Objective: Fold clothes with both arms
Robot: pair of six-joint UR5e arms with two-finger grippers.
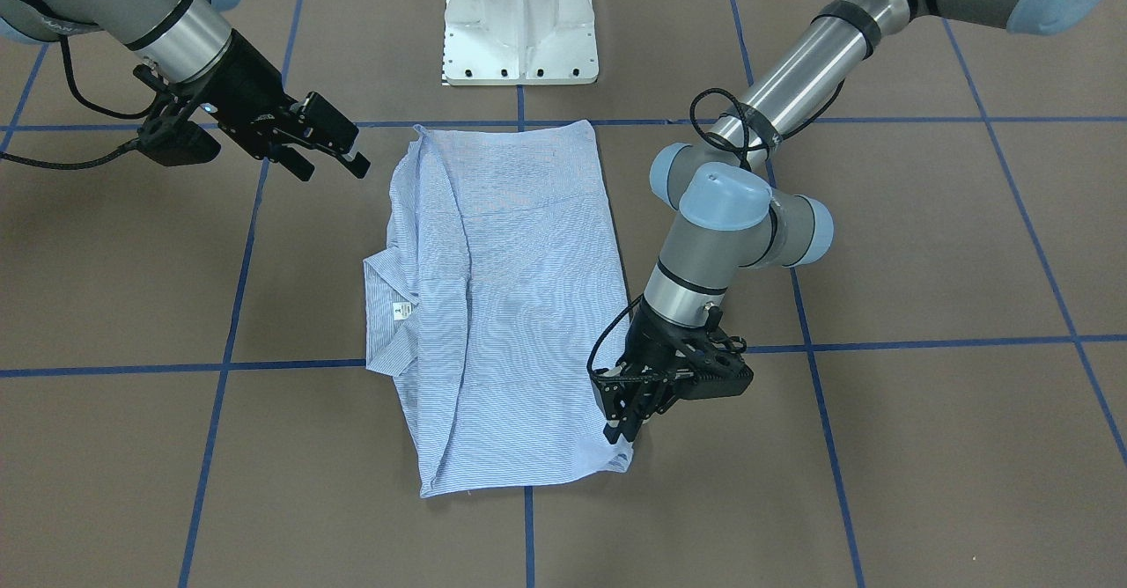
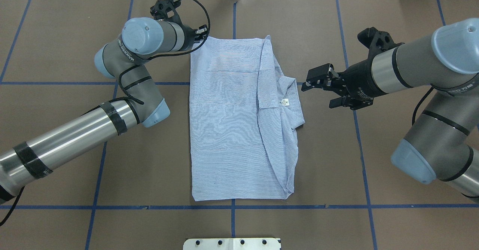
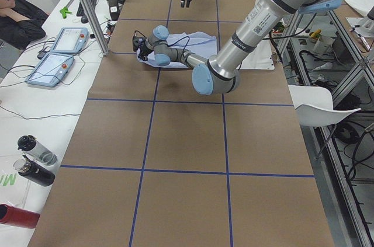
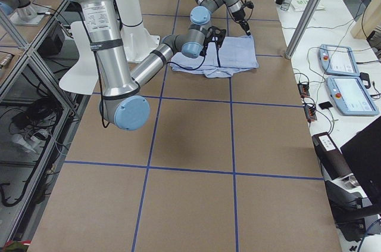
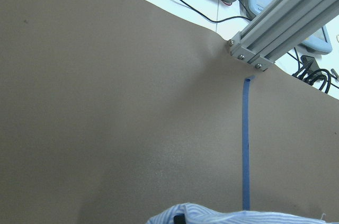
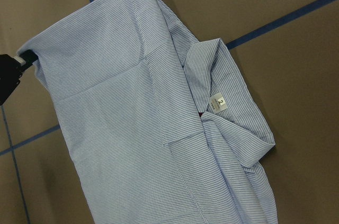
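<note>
The light blue striped shirt (image 2: 228, 119) lies folded into a rectangle mid-table, with its collar and white neck label (image 2: 284, 102) on the side toward my right arm. My left gripper (image 1: 622, 429) is low at the shirt's far corner and looks shut on the edge. In the left wrist view, cloth (image 5: 238, 217) bunches at the bottom around a dark fingertip. My right gripper (image 2: 318, 91) hovers open beside the collar, apart from the cloth. The right wrist view looks down on the shirt (image 6: 137, 128) and its label (image 6: 219, 103).
The white pedestal base (image 1: 519, 25) stands just behind the shirt. An aluminium post (image 5: 280, 23) rises at the table's far edge. Control tablets (image 3: 58, 54), bottles (image 3: 35, 162) and a seated person (image 3: 14, 16) are on the operators' side. Blue tape lines cross the brown tabletop (image 2: 75, 36).
</note>
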